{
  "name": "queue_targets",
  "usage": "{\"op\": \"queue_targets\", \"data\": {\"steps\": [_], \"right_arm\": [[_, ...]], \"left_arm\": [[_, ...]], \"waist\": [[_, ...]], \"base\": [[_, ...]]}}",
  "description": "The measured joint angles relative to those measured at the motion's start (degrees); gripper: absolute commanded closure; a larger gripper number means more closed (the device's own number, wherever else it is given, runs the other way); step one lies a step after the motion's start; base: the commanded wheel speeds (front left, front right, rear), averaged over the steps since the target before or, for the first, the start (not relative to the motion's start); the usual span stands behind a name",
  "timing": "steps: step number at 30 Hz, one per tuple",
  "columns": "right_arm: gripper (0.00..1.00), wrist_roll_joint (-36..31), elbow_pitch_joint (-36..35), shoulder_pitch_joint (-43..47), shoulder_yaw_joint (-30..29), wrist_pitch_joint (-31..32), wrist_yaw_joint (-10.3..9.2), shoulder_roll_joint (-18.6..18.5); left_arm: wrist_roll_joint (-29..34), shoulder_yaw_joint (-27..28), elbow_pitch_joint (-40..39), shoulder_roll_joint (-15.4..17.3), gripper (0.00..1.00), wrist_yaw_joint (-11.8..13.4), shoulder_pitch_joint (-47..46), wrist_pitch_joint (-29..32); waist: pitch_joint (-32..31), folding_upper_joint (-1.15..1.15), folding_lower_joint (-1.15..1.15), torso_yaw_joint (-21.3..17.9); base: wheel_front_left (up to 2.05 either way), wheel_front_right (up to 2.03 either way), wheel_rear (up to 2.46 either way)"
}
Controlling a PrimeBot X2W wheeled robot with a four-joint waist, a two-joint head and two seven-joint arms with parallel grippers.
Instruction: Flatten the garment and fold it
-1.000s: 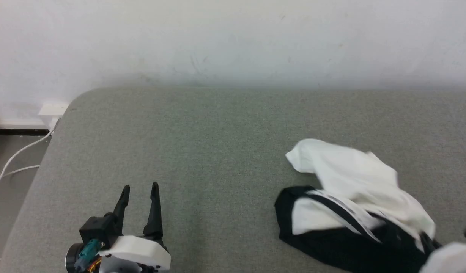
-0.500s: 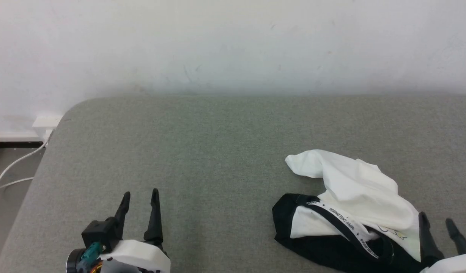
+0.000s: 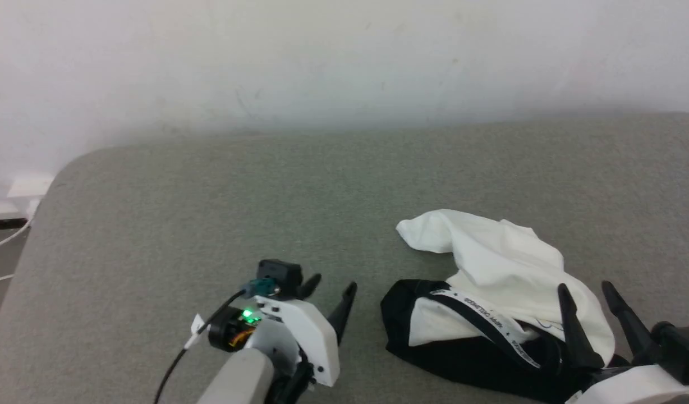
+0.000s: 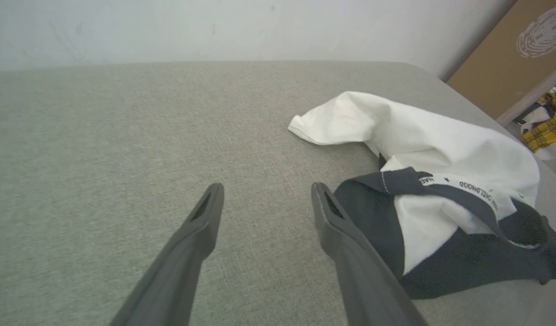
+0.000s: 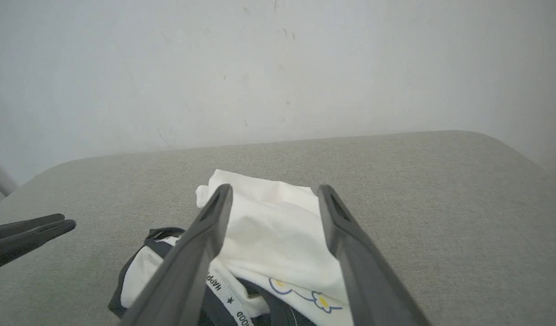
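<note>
The garment [image 3: 490,297] lies crumpled on the grey padded table [image 3: 210,213], white cloth bunched over black parts with a lettered strap across it. Its white and black folds [image 4: 441,181] also lie just right of my left fingers in the left wrist view. My left gripper [image 3: 332,289] is open, empty, and sits just left of the garment's black edge. My right gripper [image 3: 587,293] is open over the garment's right end, nothing between its fingers. In the right wrist view the garment [image 5: 278,231] lies below and beyond the open right gripper [image 5: 273,192], with a yellow-and-blue print [image 5: 305,296] showing.
A white wall [image 3: 322,56] rises behind the table. The table's rounded left corner [image 3: 69,168] drops off to the floor, where white cables [image 3: 2,247] run. A brown board [image 4: 509,59] and yellow checked cloth [image 4: 547,127] stand beyond the table's right end.
The head camera has shifted. My right gripper opened and let go of the garment, which settled on the table. My left arm moved right, up to the garment's black edge.
</note>
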Motion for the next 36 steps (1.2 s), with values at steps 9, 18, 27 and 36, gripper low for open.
{"op": "queue_targets", "data": {"steps": [9, 18, 27, 36], "right_arm": [[0.00, 0.01, -3.89, 0.36, 1.09, 1.66, 0.00, -0.03], [0.00, 1.20, -3.22, -1.02, 1.31, 1.65, 0.00, -0.03], [0.00, 2.08, -0.77, -1.71, -1.22, 0.74, 0.00, -0.02], [0.00, 3.56, 0.77, 0.06, -3.82, 0.60, 0.00, -0.02]], "left_arm": [[-3.92, -9.62, 11.63, -1.56, 0.00, -2.60, -8.34, 11.72], [-5.68, -20.25, 18.06, -1.59, 0.47, -3.09, -17.50, 20.46], [-5.76, -25.25, 17.63, -0.27, 1.00, -2.26, -19.52, 13.38], [-2.11, -18.23, 2.36, 9.56, 1.00, 4.85, -25.63, 2.23]], "waist": [[2.99, 0.00, 0.00, -3.62], [7.24, 0.00, 0.00, -5.43], [6.54, 0.00, 0.01, -5.85], [2.63, 0.00, 0.00, -2.18]], "base": [[0.00, 0.00, 0.00], [0.00, 0.00, 0.00], [0.00, 0.00, 0.00], [0.00, 0.00, 0.00]]}}
